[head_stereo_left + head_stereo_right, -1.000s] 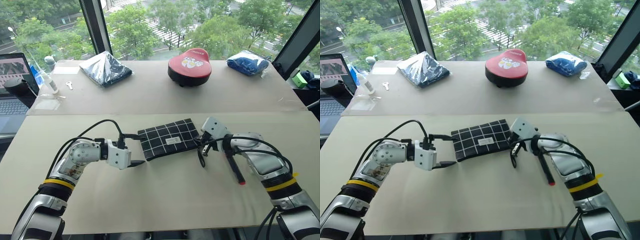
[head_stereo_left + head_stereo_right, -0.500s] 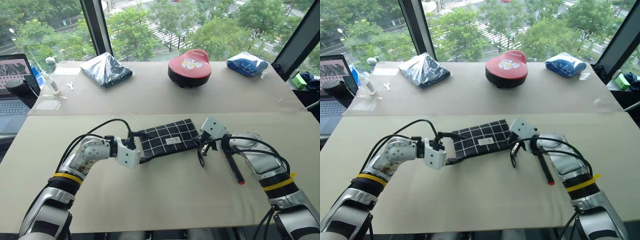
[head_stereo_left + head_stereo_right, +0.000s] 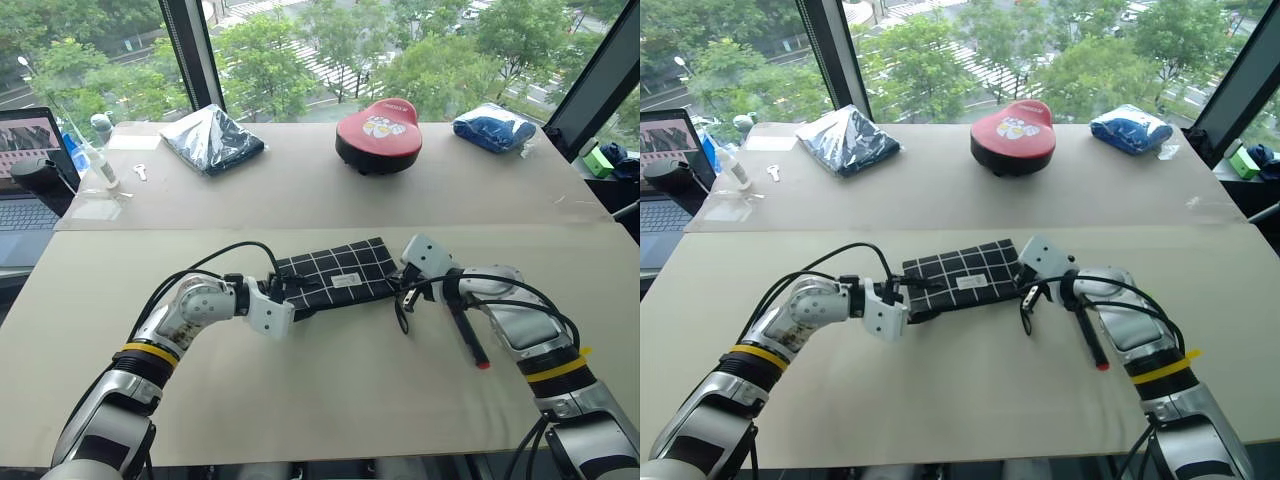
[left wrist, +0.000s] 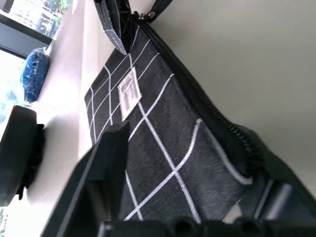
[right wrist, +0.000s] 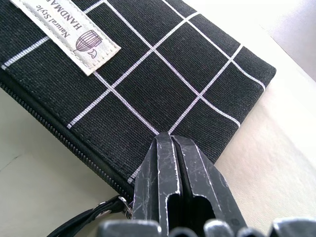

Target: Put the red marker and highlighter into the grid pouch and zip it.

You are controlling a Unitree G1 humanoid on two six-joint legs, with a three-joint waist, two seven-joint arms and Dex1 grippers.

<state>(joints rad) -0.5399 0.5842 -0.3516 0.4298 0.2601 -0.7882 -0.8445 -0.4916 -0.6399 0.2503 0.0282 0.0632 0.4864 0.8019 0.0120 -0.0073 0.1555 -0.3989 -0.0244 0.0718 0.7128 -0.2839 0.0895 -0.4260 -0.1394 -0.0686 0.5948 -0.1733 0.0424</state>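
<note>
The grid pouch (image 3: 335, 278), black with white lines and a small white label (image 5: 69, 34), lies flat mid-table. My left gripper (image 3: 288, 292) has its fingers (image 4: 106, 158) closing over the pouch's left end, one above the fabric and one under the zipper edge. At the pouch's right corner my right gripper (image 5: 170, 140) is shut, its tips resting on the fabric beside the black zipper pull strap (image 3: 402, 318). The red marker (image 3: 467, 335), black with a red end, lies on the table beside my right forearm. The highlighter is out of view.
On the far table stand a red and black case (image 3: 378, 133), a dark plastic-wrapped bundle (image 3: 212, 137) and a blue bundle (image 3: 494, 127). A laptop (image 3: 25, 170) and a small bottle (image 3: 100, 150) sit at the far left.
My left gripper has slid right from beside the pouch onto its left end, and its fingers are closing there. The right arm, pouch and marker have stayed put.
</note>
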